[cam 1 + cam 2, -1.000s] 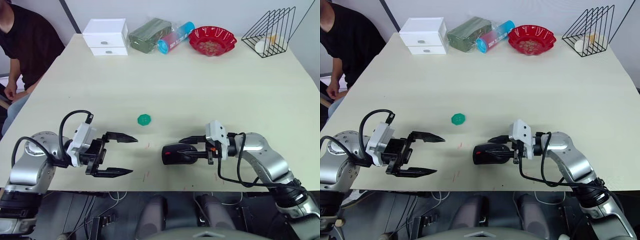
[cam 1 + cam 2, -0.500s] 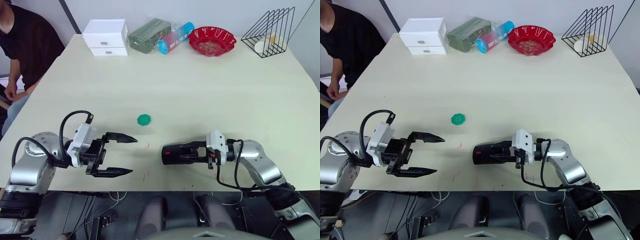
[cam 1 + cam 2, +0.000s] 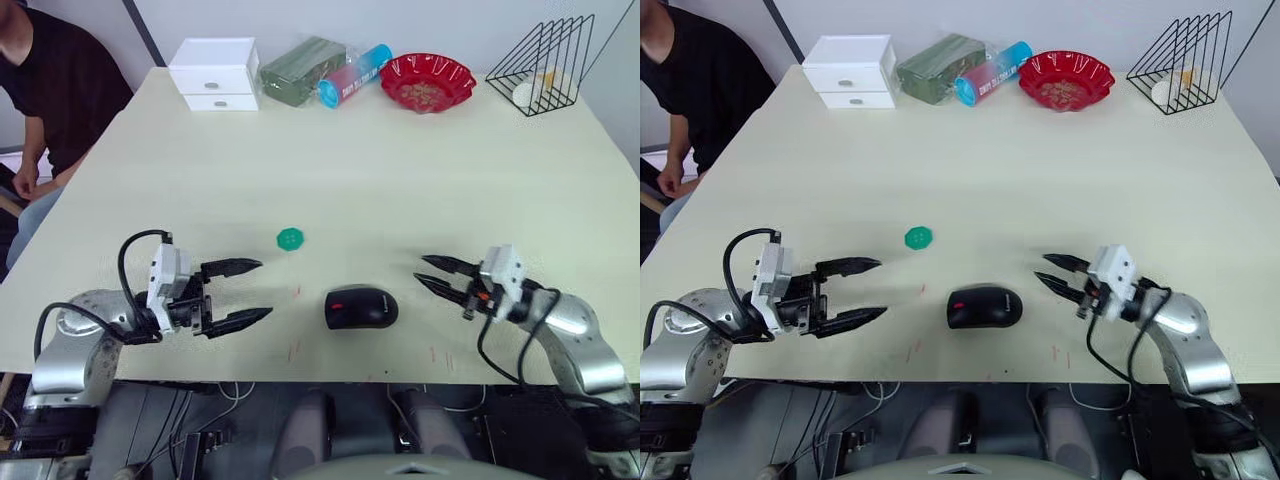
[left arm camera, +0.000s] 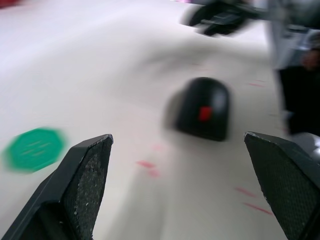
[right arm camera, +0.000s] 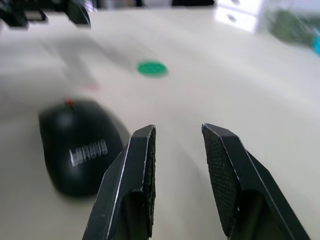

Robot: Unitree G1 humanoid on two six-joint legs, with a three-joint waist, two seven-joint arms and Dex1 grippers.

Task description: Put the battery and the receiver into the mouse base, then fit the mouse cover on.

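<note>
The mouse [image 3: 361, 307] lies on the worktop [image 3: 400, 170] between your pincers, cover on, touched by neither. Judged light, rigid, glossy, so slippery; take it across its flanks. Left pincer [image 3: 246, 291] gapes wide; right pincer [image 3: 433, 276] stands narrowly parted, empty.

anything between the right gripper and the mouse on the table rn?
No. In the left eye view, only bare table lies between the right gripper and the mouse; the gripper hangs apart, empty.
</note>
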